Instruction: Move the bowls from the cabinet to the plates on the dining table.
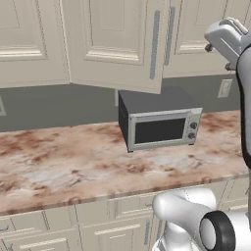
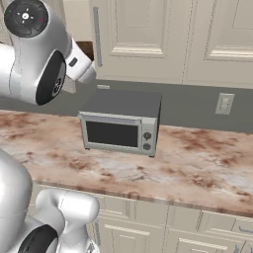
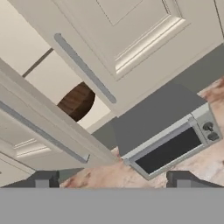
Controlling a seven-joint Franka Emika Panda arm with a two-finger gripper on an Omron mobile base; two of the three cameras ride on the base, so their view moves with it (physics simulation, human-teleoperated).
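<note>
A dark-brown wooden bowl point(image 3: 78, 101) lies on the pale shelf inside the cabinet point(image 3: 131, 30), seen through the gap between its two doors. In the right base view a brown sliver of the bowl point(image 2: 85, 48) shows beside the door edge. The left door point(image 1: 115, 44) hangs swung outward, its bar handle point(image 1: 155, 45) facing the room. My gripper point(image 3: 113, 179) is open in front of and below the gap, its fingertips point(image 3: 46, 178) far apart with nothing between them. The plates and the dining table are out of view.
A grey microwave point(image 1: 159, 122) stands on the marbled stone counter point(image 1: 59, 162) right under the cabinet. Beige drawer fronts point(image 2: 163, 227) run below the counter edge. A wall socket point(image 2: 224, 104) sits on the grey backsplash. The open door juts over the microwave.
</note>
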